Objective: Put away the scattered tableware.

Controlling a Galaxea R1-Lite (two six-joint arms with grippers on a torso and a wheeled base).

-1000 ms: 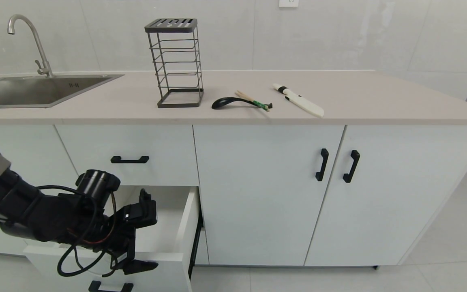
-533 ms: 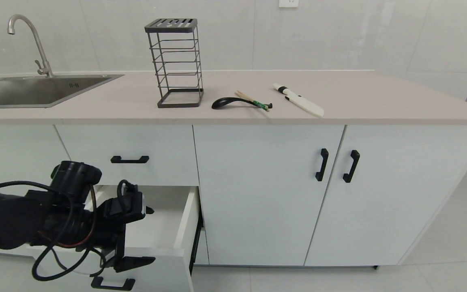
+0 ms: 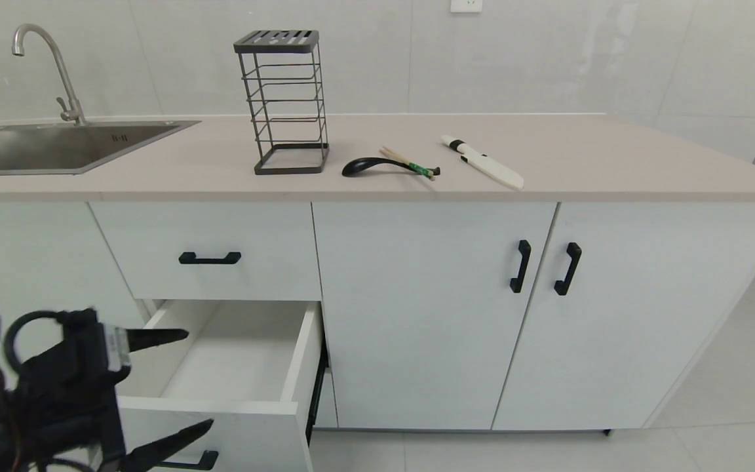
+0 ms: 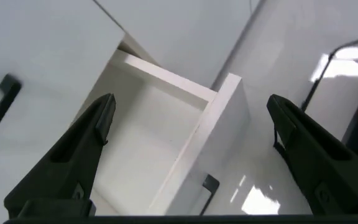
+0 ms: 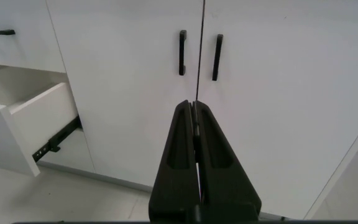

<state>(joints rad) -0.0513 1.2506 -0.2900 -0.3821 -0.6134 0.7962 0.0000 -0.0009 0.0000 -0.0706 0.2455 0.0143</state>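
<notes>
On the counter lie a black spoon [image 3: 369, 164], a pair of chopsticks [image 3: 406, 160] crossing its handle, and a white knife [image 3: 484, 162] to their right. A black wire rack [image 3: 284, 101] stands left of them. Below the counter, the lower drawer [image 3: 240, 357] is pulled out and looks empty inside. My left gripper [image 3: 169, 391] hangs open just left of the drawer's front panel, with nothing between its fingers; in the left wrist view the gripper [image 4: 191, 106] looks into the drawer [image 4: 166, 130]. My right gripper [image 5: 195, 107] is shut and empty, pointing at the cabinet doors.
A sink [image 3: 56, 145] with a tap [image 3: 50, 65] sits at the counter's left end. A closed drawer [image 3: 210, 257] lies above the pulled-out one. Two cabinet doors with black handles [image 3: 544, 267] are to the right, also seen as handles [image 5: 199, 55]. Tiled floor lies below.
My left arm has drawn back from over the drawer, moving left and up toward the camera, its gripper still open. The drawer stays pulled out. The tableware has not moved.
</notes>
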